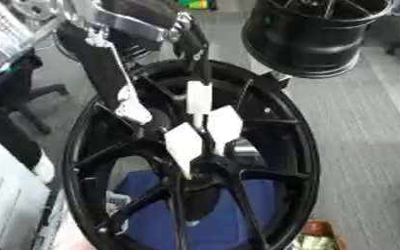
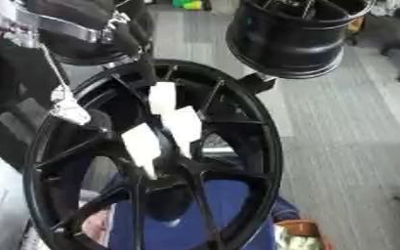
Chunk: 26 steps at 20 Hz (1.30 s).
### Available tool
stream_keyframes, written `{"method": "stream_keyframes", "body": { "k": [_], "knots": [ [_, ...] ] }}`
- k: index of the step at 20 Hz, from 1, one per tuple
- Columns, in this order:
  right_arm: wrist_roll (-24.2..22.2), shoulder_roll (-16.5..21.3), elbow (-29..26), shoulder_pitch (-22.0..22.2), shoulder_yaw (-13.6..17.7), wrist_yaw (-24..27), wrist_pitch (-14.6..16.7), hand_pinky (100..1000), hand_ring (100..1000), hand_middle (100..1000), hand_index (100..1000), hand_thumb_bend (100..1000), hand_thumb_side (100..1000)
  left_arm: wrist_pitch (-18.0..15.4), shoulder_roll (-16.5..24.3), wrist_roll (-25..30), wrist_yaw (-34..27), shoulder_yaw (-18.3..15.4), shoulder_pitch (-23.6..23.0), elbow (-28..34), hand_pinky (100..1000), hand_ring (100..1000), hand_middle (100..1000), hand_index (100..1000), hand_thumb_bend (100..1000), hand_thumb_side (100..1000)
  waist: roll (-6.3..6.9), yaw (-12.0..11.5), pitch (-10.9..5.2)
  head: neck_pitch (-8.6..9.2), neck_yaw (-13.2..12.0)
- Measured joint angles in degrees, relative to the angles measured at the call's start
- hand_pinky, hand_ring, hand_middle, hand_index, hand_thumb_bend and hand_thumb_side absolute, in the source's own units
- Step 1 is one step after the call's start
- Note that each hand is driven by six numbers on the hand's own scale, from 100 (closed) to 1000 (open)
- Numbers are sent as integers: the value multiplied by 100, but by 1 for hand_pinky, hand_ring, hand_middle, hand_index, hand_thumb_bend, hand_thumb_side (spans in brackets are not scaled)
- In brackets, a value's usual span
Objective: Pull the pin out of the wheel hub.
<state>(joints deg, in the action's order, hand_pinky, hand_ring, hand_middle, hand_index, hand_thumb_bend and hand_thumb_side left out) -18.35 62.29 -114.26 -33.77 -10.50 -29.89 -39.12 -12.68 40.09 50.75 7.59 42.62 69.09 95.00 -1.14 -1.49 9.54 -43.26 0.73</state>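
The left hand (image 1: 205, 128), reaching in from the upper left, is seen with its dark fingers low over the centre of the black wheel hub (image 1: 280, 146), just above where the spokes meet. The pin itself cannot be made out, so a grip on it cannot be confirmed. The right hand is not shown.
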Motion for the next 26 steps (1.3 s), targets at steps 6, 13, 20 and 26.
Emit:
{"method": "stream_keyframes", "body": {
  "k": [6, 13, 20, 26],
  "knots": [
    [30, -11, 0, 0, -12, 7, -12, 888, 874, 829, 877, 100, 117, 76, -141, 52, 50, 216, 7, -375, 721, 722, 682, 827, 421, 408, 4, 34, 1, -1, -1],
    [103, -78, 0, 0, -13, 34, -24, 889, 873, 827, 877, 100, 124, 134, -219, 78, 67, 492, 5, -645, 728, 737, 704, 847, 422, 355, 33, 58, 15, -2, -2],
    [223, -102, 0, 15, -13, 66, -65, 889, 871, 825, 876, 100, 130, 189, -233, 88, 30, 628, -84, -652, 725, 736, 704, 846, 419, 386, 37, 77, 41, -6, -4],
    [315, -115, 0, 58, -13, 82, -102, 889, 868, 822, 876, 100, 128, 380, -71, 118, -130, 614, -202, -321, 728, 740, 706, 846, 429, 380, 49, 77, 49, -23, -4]
  ]
}}
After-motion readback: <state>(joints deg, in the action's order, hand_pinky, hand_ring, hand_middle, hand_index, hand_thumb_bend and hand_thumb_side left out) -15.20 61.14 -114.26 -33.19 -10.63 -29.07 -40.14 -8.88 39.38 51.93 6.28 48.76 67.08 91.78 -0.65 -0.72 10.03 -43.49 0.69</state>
